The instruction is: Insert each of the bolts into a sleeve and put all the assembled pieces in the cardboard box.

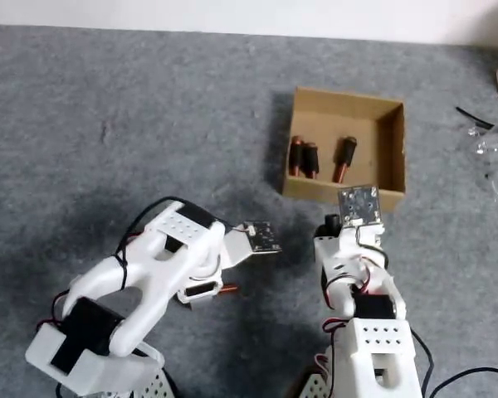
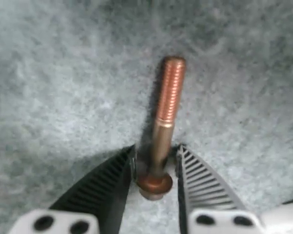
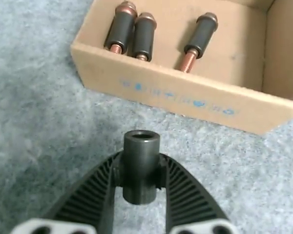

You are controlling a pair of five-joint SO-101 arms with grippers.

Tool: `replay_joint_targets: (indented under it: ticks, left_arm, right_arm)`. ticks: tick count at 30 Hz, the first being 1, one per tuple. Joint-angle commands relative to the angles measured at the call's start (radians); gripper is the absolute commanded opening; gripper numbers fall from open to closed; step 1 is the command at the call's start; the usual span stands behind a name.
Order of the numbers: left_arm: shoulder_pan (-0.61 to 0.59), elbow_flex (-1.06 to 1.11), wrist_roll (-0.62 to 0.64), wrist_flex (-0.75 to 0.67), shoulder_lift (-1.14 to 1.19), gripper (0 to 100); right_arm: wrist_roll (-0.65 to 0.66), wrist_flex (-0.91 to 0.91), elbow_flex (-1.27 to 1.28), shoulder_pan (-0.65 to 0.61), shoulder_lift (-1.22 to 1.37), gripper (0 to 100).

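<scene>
Bolt mostly beneath the left arm (tip alone visible)

The high view looks steeply down from a fixed spot over the grey carpet. Both arms enter from the lower edge, and the cardboard box lies right of centre in the upper half. The left wrist view rides just behind the left gripper, facing the carpet from close by, with the bolt large in frame. The right wrist view looks past the right gripper and its clasped sleeve to the box. It shares the box and its three assembled pieces with the high view.
</scene>
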Motion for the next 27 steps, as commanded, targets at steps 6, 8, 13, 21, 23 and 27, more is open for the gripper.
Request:
replay_joint_targets:
  ticks: [6, 8, 13, 21, 23, 27]
  left_arm:
    - [-0.015, -0.01, -0.009, -0.008, 0.015, 0]
    - [-0.015, -0.019, -0.015, -0.006, 0.004, 1]
    - [-0.016, -0.133, -0.318, 0.187, -0.007, 1]
    - [-0.205, -0.401, -0.798, 0.364, 0.002, 1]
    - [-0.282, -0.449, -0.868, 0.362, 0.005, 1]
    - [-0.397, -0.532, -0.936, 0.362, 0.079, 1]
  right_arm:
    - [-0.005, -0.038, -0.007, 0.027, -0.022, 0.5]
    - [-0.005, -0.038, -0.005, 0.027, -0.022, 0.5]
    - [-0.005, -0.038, -0.005, 0.027, -0.022, 0.5]
    - [-0.003, -0.064, -0.002, 0.033, -0.018, 0.5]
    - [-0.003, -0.07, 0.01, 0.039, -0.021, 0.5]
    - [-0.003, -0.127, 0.042, 0.039, -0.022, 0.5]
